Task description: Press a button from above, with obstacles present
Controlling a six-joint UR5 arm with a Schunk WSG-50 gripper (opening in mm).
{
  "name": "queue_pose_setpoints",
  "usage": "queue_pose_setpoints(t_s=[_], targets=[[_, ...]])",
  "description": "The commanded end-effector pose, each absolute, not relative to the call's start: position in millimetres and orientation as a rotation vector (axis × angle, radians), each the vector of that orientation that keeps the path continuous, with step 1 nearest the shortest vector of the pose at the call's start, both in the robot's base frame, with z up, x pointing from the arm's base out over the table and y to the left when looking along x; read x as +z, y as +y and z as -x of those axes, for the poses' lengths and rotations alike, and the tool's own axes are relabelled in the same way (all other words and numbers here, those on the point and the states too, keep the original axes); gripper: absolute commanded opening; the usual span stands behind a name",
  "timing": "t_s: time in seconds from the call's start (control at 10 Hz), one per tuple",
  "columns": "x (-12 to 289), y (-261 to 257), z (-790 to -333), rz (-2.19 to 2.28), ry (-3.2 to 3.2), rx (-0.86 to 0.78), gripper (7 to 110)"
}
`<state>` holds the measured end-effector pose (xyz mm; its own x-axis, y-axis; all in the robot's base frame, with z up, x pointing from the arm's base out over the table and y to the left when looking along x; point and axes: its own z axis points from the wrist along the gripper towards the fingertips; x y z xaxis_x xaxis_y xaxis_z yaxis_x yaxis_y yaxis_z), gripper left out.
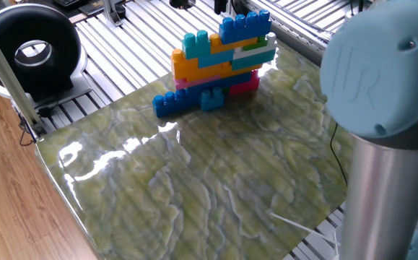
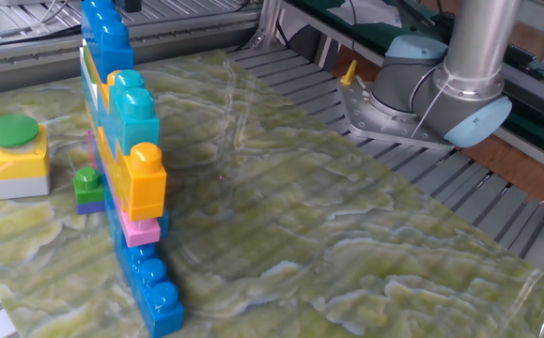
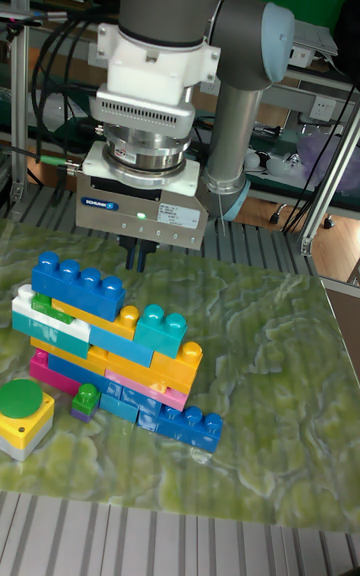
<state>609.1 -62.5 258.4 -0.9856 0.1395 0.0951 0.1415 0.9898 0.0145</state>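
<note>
button [image 3: 25,403] green cap on yellow box, table [image 2: 347,253] edge, just behind brick wall [image 3: 110,356] | prob stiff, sprung; wall light, topples easy | press cap ctr from above, no grasp | gripper [image 3: 141,254] high behind wall, fingers nearly shut

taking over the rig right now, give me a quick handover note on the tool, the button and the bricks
Tool: raised above the table behind the brick wall; its fingers are nearly shut.
Button: green cap on a yellow box, on the table on one side of the wall, with a small green and purple brick between them.
Done: nothing on the button; the tool is not over it.
Left: carry the tool over the wall, line it up above the button, press straight down.
</note>
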Motion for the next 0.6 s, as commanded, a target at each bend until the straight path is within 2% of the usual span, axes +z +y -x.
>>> queue_pose_setpoints(t_s=[0.0, 0.3, 0.5], targets=[[259, -55, -617, 0.370, -3.044, -0.082, 7], [259, -75, -636, 0.361, -3.111, -0.012, 7], [265, -95, -660, 0.330, -3.138, -0.026, 7]])
